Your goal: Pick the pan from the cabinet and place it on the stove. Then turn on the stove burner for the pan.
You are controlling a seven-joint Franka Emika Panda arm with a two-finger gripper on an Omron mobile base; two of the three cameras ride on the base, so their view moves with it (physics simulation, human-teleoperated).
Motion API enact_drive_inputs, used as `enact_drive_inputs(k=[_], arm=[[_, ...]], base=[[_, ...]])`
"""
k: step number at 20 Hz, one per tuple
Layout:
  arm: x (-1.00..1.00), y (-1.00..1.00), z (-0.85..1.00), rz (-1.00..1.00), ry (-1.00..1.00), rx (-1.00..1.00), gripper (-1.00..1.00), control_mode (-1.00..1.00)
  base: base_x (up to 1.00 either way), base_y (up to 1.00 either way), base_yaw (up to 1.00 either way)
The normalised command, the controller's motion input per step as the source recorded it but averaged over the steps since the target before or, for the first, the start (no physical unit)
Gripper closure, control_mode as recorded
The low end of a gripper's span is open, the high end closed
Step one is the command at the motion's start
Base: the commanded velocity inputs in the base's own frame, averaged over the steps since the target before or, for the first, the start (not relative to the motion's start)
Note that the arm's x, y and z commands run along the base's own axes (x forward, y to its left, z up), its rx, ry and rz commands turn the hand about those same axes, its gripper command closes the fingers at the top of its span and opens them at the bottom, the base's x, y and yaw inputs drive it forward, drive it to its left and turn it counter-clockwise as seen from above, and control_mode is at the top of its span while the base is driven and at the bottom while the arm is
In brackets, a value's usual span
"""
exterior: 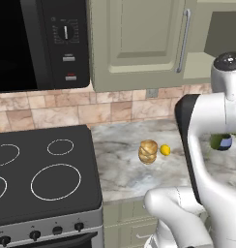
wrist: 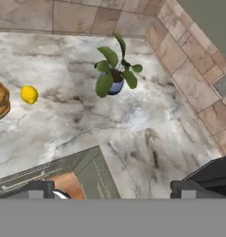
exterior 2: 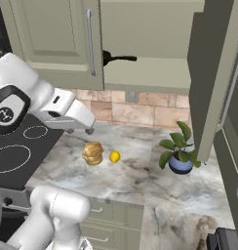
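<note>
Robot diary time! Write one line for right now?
cabinet: open | pan: inside, handle showing | stove burner: bare | gripper: open, above counter

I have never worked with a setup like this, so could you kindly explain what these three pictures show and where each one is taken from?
All three are rendered pictures of a simulated kitchen. The machine is a white robot arm on a base that can drive. Two cameras ride on that base, behind the arm to its left and right. The third sits on the hand and looks down past the two dark fingertips of the gripper, which is open and holds nothing.

On the marble counter lie a round golden-brown bread roll, a small yellow lemon and a green leafy plant in a blue pot. Beside it is the black glass stove with white rings.

In the right base view, one door of the sage-green wall cabinet stands open, and the pan's long black handle pokes out.
</note>
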Motion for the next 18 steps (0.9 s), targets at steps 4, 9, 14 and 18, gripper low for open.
enact_drive_inputs(k=[4,9,14,18], arm=[[-0.04,0.6,0.35,0.16,-0.31,0.06,-1.0,-1.0],[0.05,0.33,0.4,0.16,-0.33,0.07,-1.0,-1.0],[0.11,0.05,0.41,0.18,-0.38,0.04,-1.0,-1.0],[0.29,0.03,0.29,0.16,-0.33,0.06,-1.0,-1.0]], base=[[0.0,0.0,0.0],[0.0,0.0,0.0],[0.0,0.0,0.0],[0.0,0.0,0.0]])
